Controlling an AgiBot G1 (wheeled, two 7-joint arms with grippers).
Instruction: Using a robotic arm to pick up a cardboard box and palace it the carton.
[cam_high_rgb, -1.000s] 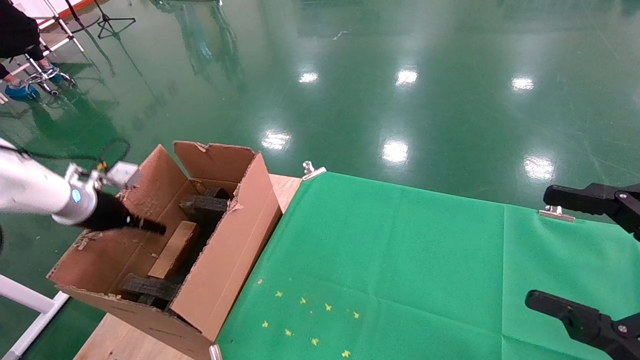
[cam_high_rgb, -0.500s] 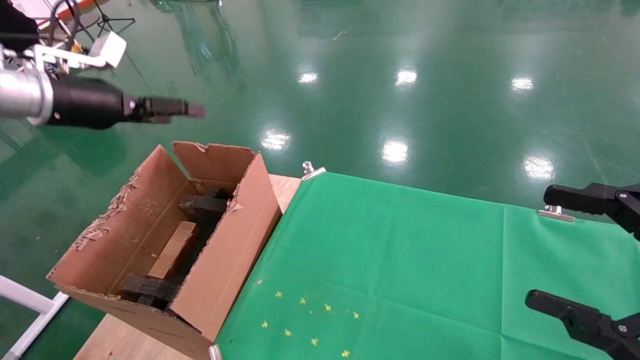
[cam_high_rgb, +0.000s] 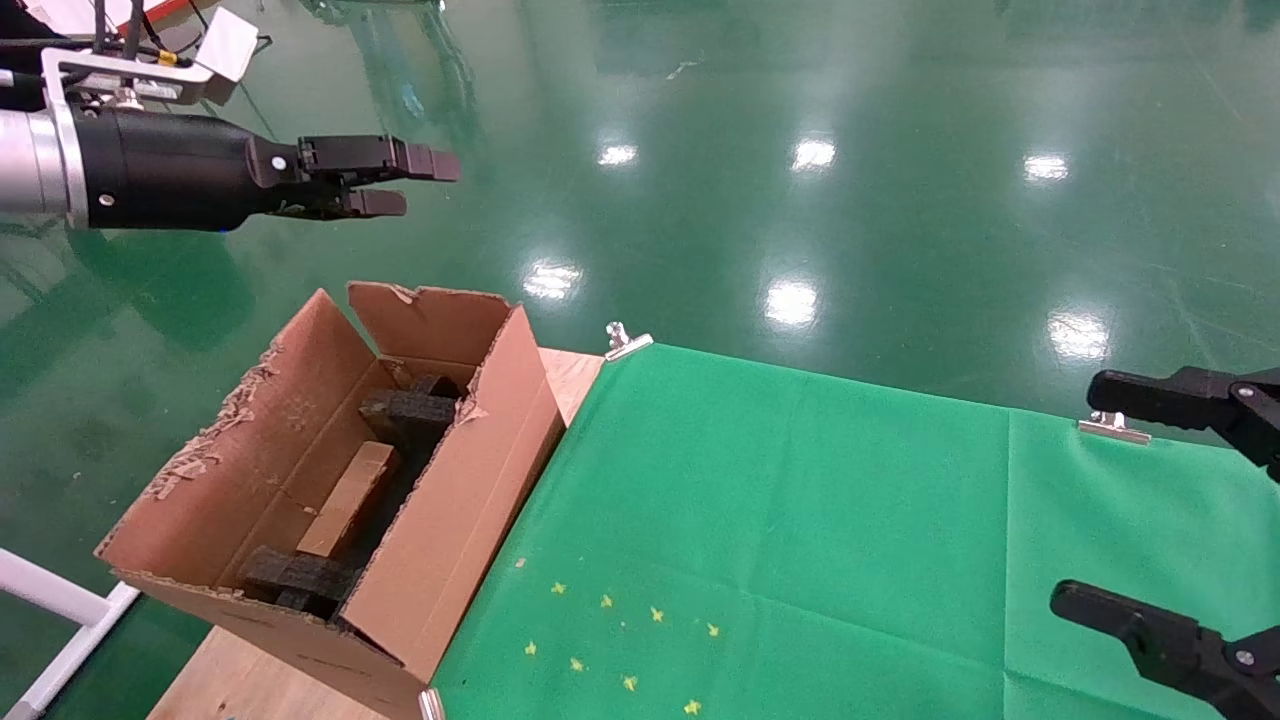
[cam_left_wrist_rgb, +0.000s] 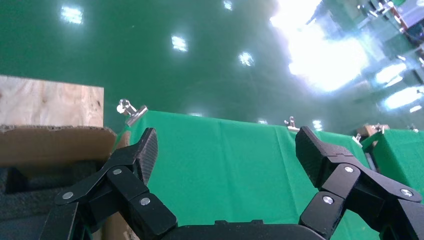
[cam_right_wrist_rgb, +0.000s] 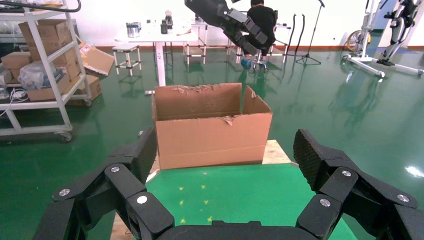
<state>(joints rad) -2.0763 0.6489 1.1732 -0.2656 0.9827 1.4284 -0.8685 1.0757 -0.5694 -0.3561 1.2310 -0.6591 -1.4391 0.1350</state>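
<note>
The carton (cam_high_rgb: 440, 520) stands open at the table's left end, with ragged flap edges and black foam blocks (cam_high_rgb: 410, 412) inside. The small brown cardboard box (cam_high_rgb: 348, 500) lies inside it between the foam blocks. My left gripper (cam_high_rgb: 400, 182), on the white robotic arm with silver wrist (cam_high_rgb: 30, 162), hangs open and empty high above the carton's far end. Its wrist view shows the open gripper (cam_left_wrist_rgb: 227, 150) over the carton's edge (cam_left_wrist_rgb: 55, 145) and the cloth. My right gripper (cam_high_rgb: 1110, 500) is open and empty at the table's right edge; its wrist view (cam_right_wrist_rgb: 225, 150) faces the carton (cam_right_wrist_rgb: 212, 132).
A green cloth (cam_high_rgb: 800, 520) covers the table, held by metal clips (cam_high_rgb: 625, 340) (cam_high_rgb: 1112, 428), with small yellow star marks (cam_high_rgb: 620, 640) near the front. Bare wood (cam_high_rgb: 572, 375) shows beside the carton. Beyond the table is glossy green floor, with shelves (cam_right_wrist_rgb: 40, 75) and a person in the background.
My left gripper has risen out of the carton, away from the small box, and moved up and right above the carton's far end. The box stays inside. The right arm has not moved.
</note>
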